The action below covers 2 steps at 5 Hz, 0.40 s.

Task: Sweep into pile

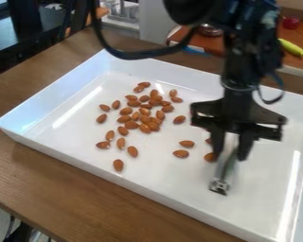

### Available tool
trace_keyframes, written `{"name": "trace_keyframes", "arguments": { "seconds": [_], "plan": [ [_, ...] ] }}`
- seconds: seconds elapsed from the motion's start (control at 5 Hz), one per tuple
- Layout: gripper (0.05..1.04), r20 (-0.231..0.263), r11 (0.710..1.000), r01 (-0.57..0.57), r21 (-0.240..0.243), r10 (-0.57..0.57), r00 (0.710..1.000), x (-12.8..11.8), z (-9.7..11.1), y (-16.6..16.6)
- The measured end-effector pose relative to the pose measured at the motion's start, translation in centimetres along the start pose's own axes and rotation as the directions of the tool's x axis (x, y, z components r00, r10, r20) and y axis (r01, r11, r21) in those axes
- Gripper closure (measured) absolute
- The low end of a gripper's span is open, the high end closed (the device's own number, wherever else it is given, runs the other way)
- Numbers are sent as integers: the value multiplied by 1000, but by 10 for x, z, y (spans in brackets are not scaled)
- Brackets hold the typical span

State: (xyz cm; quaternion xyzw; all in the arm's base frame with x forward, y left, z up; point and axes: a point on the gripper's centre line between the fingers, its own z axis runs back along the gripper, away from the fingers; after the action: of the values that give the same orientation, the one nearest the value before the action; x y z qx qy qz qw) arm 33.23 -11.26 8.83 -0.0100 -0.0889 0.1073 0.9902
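Lying loosely inside the white tray (249, 208), the almonds (145, 128) are gathered most densely left of the middle, toward the far side, where several are seen touching. A few are spread out around that cluster, with one set apart nearest the tray's near wall. Two more are placed between the cluster and the gripper (230, 153), and another two are partly hidden by one of its fingers.

The gripper is held over the right half of the tray, pointed downward, its two fingers narrowed on a slim pale tool (225, 165). The tool is slanted down and slightly left, and is ended by a small metal piece (219, 186) at the near side of the gripper. Whether the tray floor is touched by it cannot be told.

The black arm (243, 61) is extended in from the far edge, and a black cable (132, 56) is looped to its left. The tray is supported by a brown wooden table (72, 189). At the far right, a yellow object (292, 47) and a red object (291, 22) are set on another tabletop (293, 60).
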Motion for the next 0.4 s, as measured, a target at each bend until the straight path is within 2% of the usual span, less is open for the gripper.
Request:
{"name": "trace_keyframes", "arguments": {
  "seconds": [0.2,0.4],
  "plan": [
    [734,-21,1000,-1,-9,1,1000,2,1,25],
    [734,-24,1000,-8,-14,8,1000,5,4,64]
  ]
}}
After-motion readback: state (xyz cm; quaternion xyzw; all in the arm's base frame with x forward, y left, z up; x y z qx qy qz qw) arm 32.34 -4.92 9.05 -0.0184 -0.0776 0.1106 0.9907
